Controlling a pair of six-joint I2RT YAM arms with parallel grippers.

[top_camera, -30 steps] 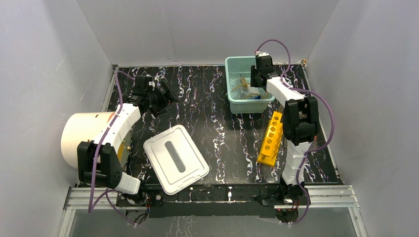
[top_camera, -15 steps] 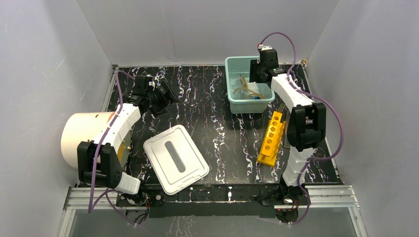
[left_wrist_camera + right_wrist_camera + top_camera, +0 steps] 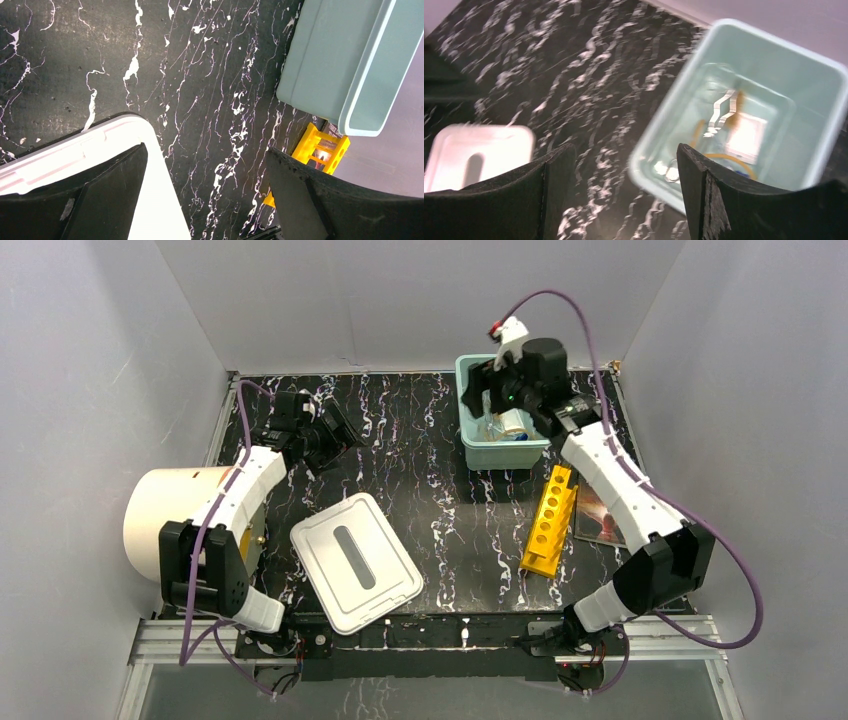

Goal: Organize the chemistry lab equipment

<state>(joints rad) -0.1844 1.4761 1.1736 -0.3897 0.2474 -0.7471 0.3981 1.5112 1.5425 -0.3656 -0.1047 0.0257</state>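
Observation:
The lab equipment lies in a teal bin [image 3: 824, 150]: bent metal tongs [image 3: 724, 107], a white packet [image 3: 748, 136], an amber tubing loop [image 3: 719, 158], a small blue piece [image 3: 739, 173] and a clear glass item [image 3: 670, 171]. The view is blurred, so finer detail is lost. My right gripper [image 3: 497, 390] hangs above the bin's left side, open and empty [image 3: 624, 150]. The bin [image 3: 472, 445] stands at the back right of the table. My left gripper [image 3: 335, 435] hovers open and empty over bare tabletop at the back left [image 3: 206, 150].
A white lid [image 3: 355, 562] lies flat near the front, left of centre, and shows beside my left finger [image 3: 157, 200]. A yellow tube rack [image 3: 548, 520] lies right of centre, with a dark-covered book [image 3: 600, 515] beside it. A big cream cylinder [image 3: 175, 520] lies at the left edge.
My right gripper has risen out of the bin and opened wide, and its elbow has swung down to the front right. The left arm has barely moved.

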